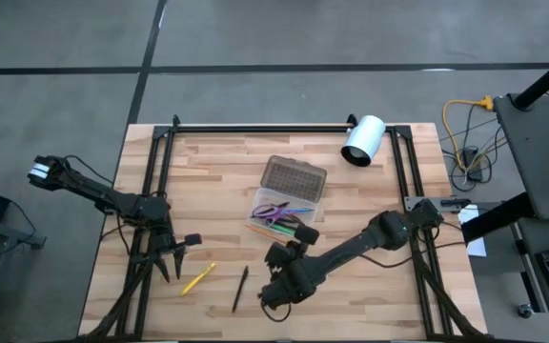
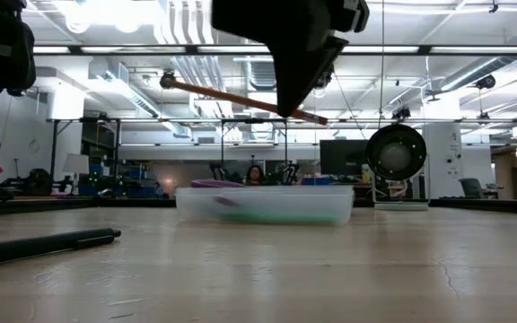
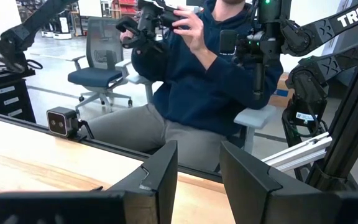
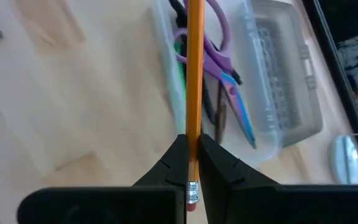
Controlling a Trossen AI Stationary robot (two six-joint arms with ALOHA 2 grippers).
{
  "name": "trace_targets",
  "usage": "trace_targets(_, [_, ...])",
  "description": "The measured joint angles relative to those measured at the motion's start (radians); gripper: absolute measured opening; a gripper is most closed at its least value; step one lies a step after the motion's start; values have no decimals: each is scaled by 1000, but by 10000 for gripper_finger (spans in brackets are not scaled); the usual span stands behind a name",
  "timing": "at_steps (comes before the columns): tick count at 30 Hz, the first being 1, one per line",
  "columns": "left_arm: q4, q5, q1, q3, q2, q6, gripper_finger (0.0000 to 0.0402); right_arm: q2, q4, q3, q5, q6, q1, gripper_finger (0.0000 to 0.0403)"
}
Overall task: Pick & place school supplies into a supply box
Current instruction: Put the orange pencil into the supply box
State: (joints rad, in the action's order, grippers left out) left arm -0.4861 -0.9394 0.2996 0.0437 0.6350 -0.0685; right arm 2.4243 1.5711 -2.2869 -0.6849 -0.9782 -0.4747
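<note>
My right gripper (image 1: 276,286) hangs above the table's near middle, shut on an orange pencil (image 2: 240,99). The supply box (image 1: 282,217) lies just beyond it, a clear case with its grey dotted lid (image 1: 294,178) folded open. Purple scissors (image 4: 219,56) and a green pen (image 4: 178,81) lie inside with other pens. A yellow pen (image 1: 198,278) and a black pen (image 1: 240,289) lie flat on the wood near the front edge. My left gripper (image 3: 197,177) waits open at the table's left (image 1: 172,259), touching nothing. My right gripper pinches the orange pencil between its two fingers close to the eraser end (image 4: 192,165). The fingers come from above, pointing down, across the pencil. The pencil is lifted clear and almost level (image 2: 240,99), its long free part reaching out toward the supply box.
A white cylinder (image 1: 362,140) lies at the far right of the table. Black frame rails (image 1: 255,127) run along the far edge and both sides. A person sits beyond the table (image 3: 210,74). Bare wood lies between the box and the right rail.
</note>
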Motion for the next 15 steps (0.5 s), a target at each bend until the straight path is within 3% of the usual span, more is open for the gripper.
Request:
trace_targets(11, [0, 0, 0, 0, 0, 0, 105, -130, -17, 239, 1, 15, 81, 11])
trace_targets(15, [0, 0, 0, 0, 0, 0, 105, -202, -109, 374, 1, 76, 116, 11])
